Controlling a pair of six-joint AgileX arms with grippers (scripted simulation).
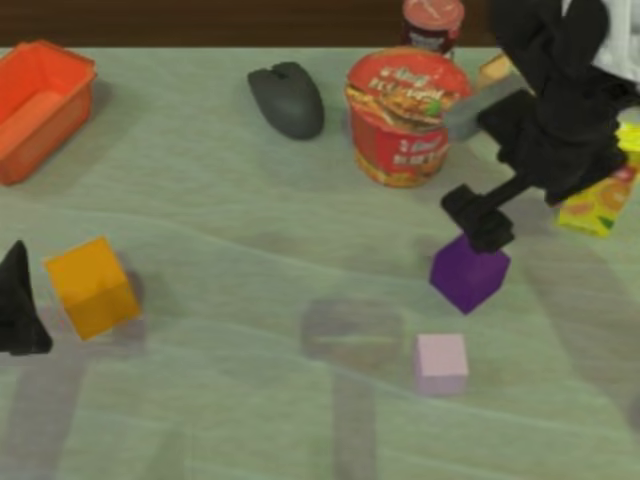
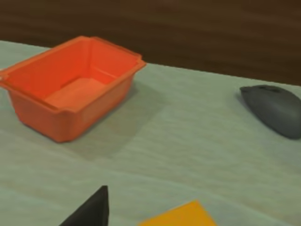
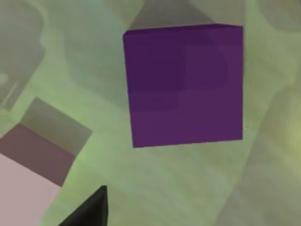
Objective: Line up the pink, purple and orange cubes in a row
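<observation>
The purple cube (image 1: 468, 272) (image 3: 186, 84) lies on the table right of centre. My right gripper (image 1: 480, 218) hangs just above its far edge, open, with nothing between its fingers; one dark fingertip (image 3: 93, 208) shows short of the cube. The small pink cube (image 1: 441, 362) (image 3: 21, 190) rests a little nearer the front, apart from the purple one. At the left, the orange cube (image 1: 92, 286) (image 2: 181, 216) sits beside my left gripper (image 1: 22, 300), which is open and parked at the table's left edge without touching it.
An orange bin (image 1: 35, 105) (image 2: 70, 92) stands at the back left. A grey mouse (image 1: 288, 98) (image 2: 275, 108), a red noodle cup (image 1: 405, 115) and a can (image 1: 433, 20) line the back. A yellow juice box (image 1: 600, 200) lies at the right edge under my right arm.
</observation>
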